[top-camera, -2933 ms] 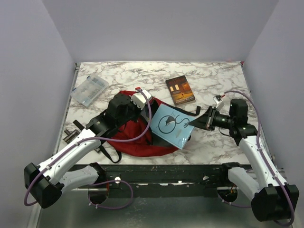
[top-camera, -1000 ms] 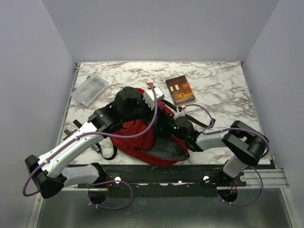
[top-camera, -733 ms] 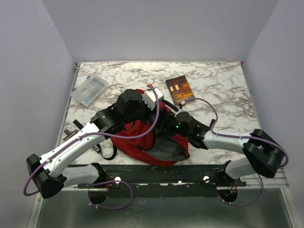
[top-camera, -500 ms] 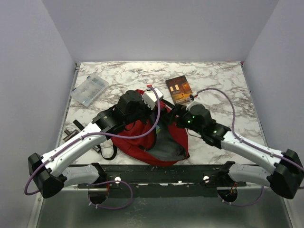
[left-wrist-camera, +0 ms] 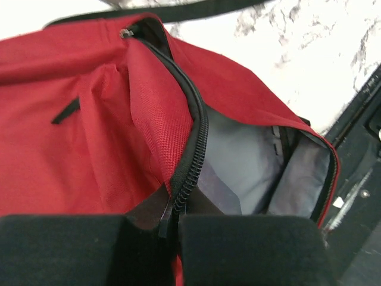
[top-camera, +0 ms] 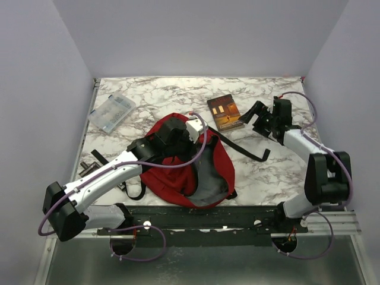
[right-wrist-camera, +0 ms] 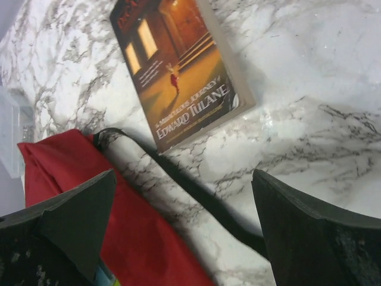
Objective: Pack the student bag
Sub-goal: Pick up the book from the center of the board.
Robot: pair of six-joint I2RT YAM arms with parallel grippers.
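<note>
The student bag (top-camera: 178, 172), dark red with black straps, lies at the table's front centre, its zipper open on a grey lining (left-wrist-camera: 250, 167). My left gripper (top-camera: 189, 144) is shut on the bag's zipper edge (left-wrist-camera: 187, 161) and holds the mouth apart; its pads (left-wrist-camera: 250, 250) fill the bottom of the left wrist view. My right gripper (top-camera: 249, 113) hovers open at the back right, next to a brown book (top-camera: 225, 112). In the right wrist view the book (right-wrist-camera: 178, 65) lies ahead, and a black strap (right-wrist-camera: 196, 190) and a corner of red bag (right-wrist-camera: 137, 238) lie below the gripper (right-wrist-camera: 184, 214).
A clear plastic case (top-camera: 111, 112) sits at the back left. A small black item (top-camera: 89, 166) lies by the left edge. One long black strap (top-camera: 240, 147) trails from the bag toward the right. Walls close in the table on three sides.
The right gripper carried a light blue book into the bag, opened, and drew back to the back right beside the brown book. The blue book is gone from the top view. The left gripper kept its grip.
</note>
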